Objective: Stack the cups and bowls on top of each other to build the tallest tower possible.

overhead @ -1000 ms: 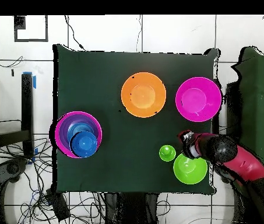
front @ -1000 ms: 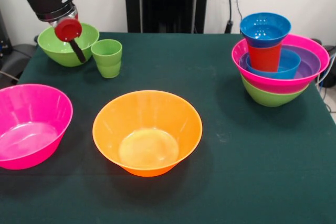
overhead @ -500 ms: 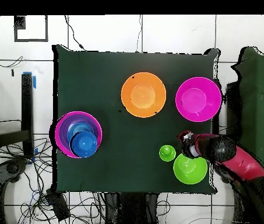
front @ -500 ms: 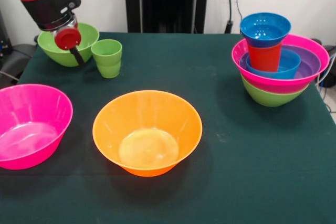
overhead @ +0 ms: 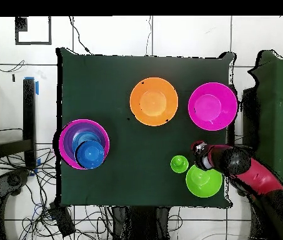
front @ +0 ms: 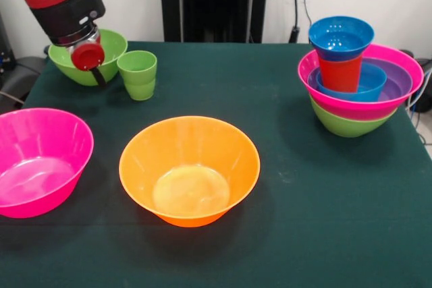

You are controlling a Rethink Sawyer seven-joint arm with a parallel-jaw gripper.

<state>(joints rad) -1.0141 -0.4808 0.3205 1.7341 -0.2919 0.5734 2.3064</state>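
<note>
From the front, the gripper [front: 96, 72] hung before the green bowl [front: 108, 48] at far left, beside the light green cup [front: 138, 74]; whether it was spread or closed could not be told. The tower [front: 358, 82] stood far right. Overhead, the gripper [overhead: 198, 150] lay beside the green cup [overhead: 179, 164], with the orange bowl [overhead: 153, 101] and pink bowl [overhead: 212, 106] apart.

One camera stands across the table [front: 324, 234] from the robot and looks slightly downward over the green cloth, close enough that the pink bowl [front: 37, 160] is cut by the left edge. The other hangs high above and looks straight down, taking in the whole table [overhead: 125, 81] plus surrounding floor and cables. It is turned half round, so the tower [front: 358, 79] at the front view's right sits at the overhead's left [overhead: 84, 144]. Both share the tabletop.
</note>
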